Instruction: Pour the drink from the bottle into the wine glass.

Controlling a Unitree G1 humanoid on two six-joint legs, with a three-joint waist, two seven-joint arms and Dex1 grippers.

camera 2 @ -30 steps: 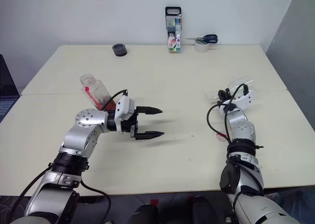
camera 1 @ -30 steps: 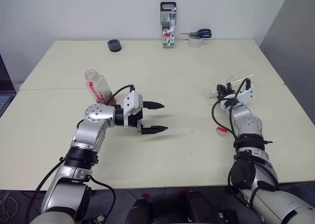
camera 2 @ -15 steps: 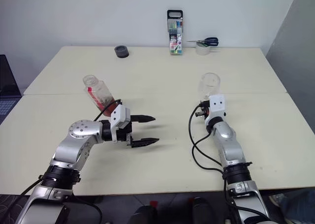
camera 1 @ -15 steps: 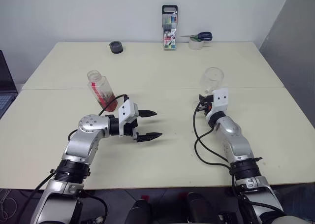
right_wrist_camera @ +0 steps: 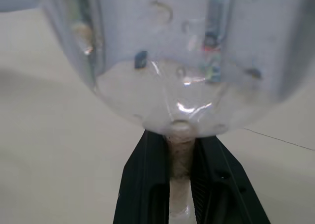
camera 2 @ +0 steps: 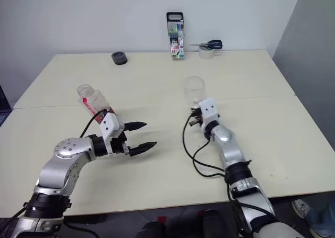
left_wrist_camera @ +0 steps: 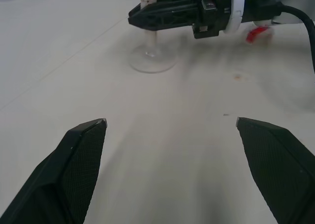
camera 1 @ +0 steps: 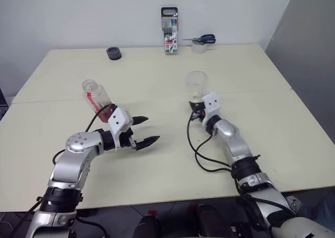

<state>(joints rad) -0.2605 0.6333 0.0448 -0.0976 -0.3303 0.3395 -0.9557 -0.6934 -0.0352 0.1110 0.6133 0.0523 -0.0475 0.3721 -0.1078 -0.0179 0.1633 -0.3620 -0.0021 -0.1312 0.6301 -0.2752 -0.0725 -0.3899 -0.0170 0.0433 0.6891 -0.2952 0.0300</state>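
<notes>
The wine glass (camera 1: 197, 84) stands upright near the table's middle, and in the left wrist view its foot (left_wrist_camera: 152, 62) sits on the table. My right gripper (camera 1: 195, 109) is shut on the thin stem (right_wrist_camera: 179, 166), with a black finger on each side just under the empty bowl. The bottle (camera 1: 96, 98), uncapped and upright, holds reddish drink low in its body. Its base is hidden behind my left wrist. My left gripper (camera 1: 150, 129) is open and holds nothing. It sits low over the table, right of the bottle, and points toward the glass.
A pack of coloured markers (camera 1: 168, 23), scissors on a tape roll (camera 1: 199, 41) and a black round object (camera 1: 113, 53) stand along the far edge. A small red thing (left_wrist_camera: 259, 34) lies on the table under my right arm. A seam crosses the table (camera 1: 272, 123).
My right gripper has swung left from the table's right side and rolled, bringing the glass from a tilt to upright near the middle. My left gripper drew back slightly to the left, still open.
</notes>
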